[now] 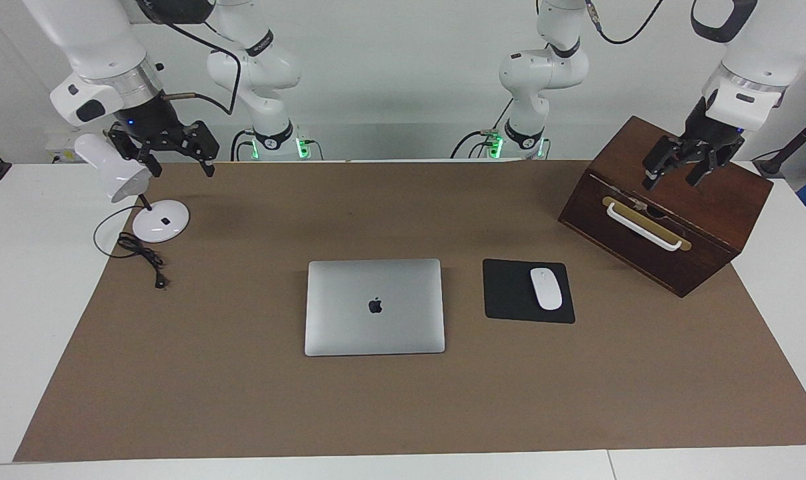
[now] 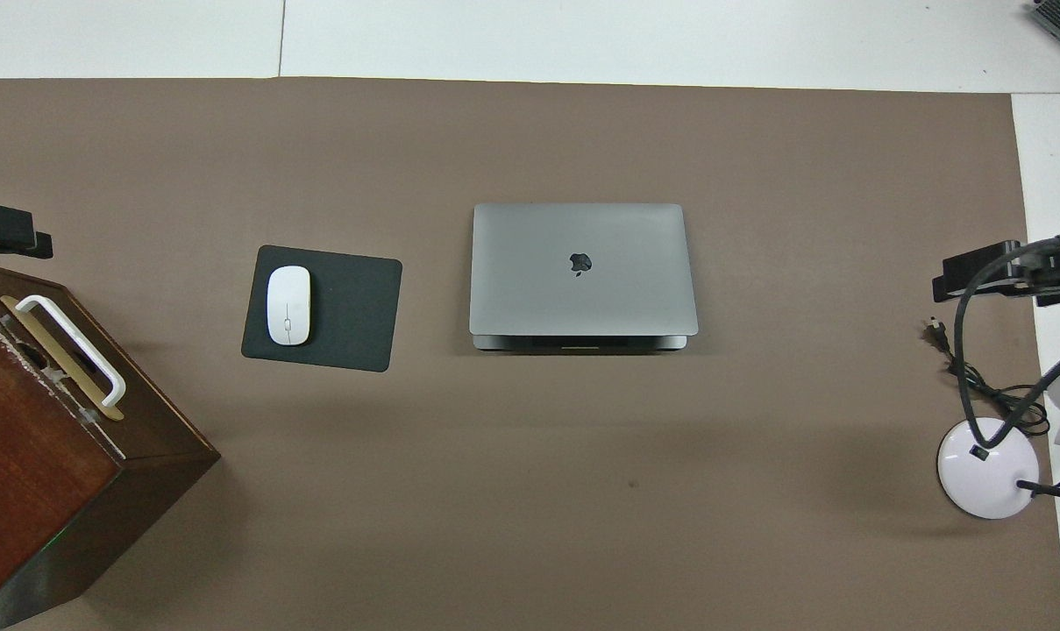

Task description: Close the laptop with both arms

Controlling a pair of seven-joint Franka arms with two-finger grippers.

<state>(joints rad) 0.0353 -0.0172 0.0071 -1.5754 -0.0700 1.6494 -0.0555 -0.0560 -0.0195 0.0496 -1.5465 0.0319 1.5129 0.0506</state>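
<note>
With its lid shut flat and the logo facing up, the laptop (image 1: 375,307) lies near the middle of the brown mat (image 1: 243,400) that covers most of the tabletop. Neither arm touches it.

Just beside it, toward the left arm's end of the tabletop, a white mouse (image 1: 546,288) sits on a black pad (image 1: 506,293). A wooden box (image 1: 696,220) with a white handle stands at the mat's corner at the left arm's end, on the robots' edge. High in front of that box's handle side hangs the left gripper (image 1: 675,175), its two fingers spread apart and empty; the overhead view shows only a dark tip of it at the frame's edge.

At the right arm's end, a white lamp (image 1: 119,177) stands with its round base at the mat's edge, and its black cord (image 1: 143,253) is coiled on the mat beside the base. The right gripper (image 1: 179,162) is raised in the air close to the lamp's head, over the mat's end on the right arm's side. Its fingers are released too, with nothing between them
</note>
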